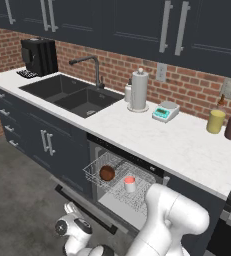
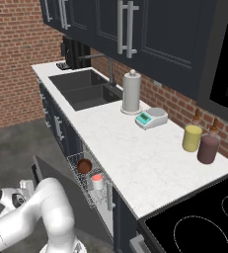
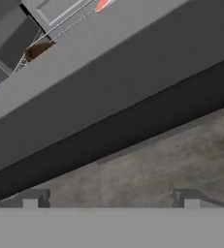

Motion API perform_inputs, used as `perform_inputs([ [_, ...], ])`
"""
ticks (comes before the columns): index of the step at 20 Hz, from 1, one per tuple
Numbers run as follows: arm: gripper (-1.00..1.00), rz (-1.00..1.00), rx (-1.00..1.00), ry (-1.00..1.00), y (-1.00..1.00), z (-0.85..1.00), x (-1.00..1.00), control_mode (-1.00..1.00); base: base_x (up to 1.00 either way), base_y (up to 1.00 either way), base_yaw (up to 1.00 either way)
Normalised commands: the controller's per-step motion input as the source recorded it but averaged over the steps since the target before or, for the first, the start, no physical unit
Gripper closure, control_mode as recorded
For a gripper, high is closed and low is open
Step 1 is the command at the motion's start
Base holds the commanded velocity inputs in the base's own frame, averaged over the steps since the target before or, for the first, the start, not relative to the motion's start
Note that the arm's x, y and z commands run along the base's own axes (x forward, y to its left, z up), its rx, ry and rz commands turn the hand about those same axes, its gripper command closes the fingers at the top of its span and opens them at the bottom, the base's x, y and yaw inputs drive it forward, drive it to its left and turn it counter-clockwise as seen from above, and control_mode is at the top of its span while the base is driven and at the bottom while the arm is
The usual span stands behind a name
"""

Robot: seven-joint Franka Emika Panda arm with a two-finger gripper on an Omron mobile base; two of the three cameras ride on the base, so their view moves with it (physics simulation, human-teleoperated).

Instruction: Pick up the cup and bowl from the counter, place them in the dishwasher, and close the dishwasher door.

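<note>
Presently, in the left base view, the bowl (image 1: 107,173) and the cup (image 1: 130,183) stood side by side in the pulled-out wire rack (image 1: 94,170) of the dishwasher (image 1: 137,162), below the counter (image 1: 172,142); the dishwasher door (image 1: 82,200) hung lowered.

In the right base view, both items sat in the same rack, bowl farther, cup nearer.

In the hand view, the gripper (image 3: 111,198) sat low at the door's underside with jaws fully spread and empty.

Risk, judged: lifting the door against the extended rack could jam it or topple the cup. No legible lettering appeared anywhere.
</note>
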Motion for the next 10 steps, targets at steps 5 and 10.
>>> perform_inputs([
  [5, -1.0, -0.04, 0.09, -0.02, -0.65, 0.0, 0.99, -1.0, 0.0, 0.0, 0.0],
  [10, -1.0, -0.02, 0.15, -0.01, -0.89, 0.0, 1.0, -1.0, 0.0, 0.0, 0.0],
])
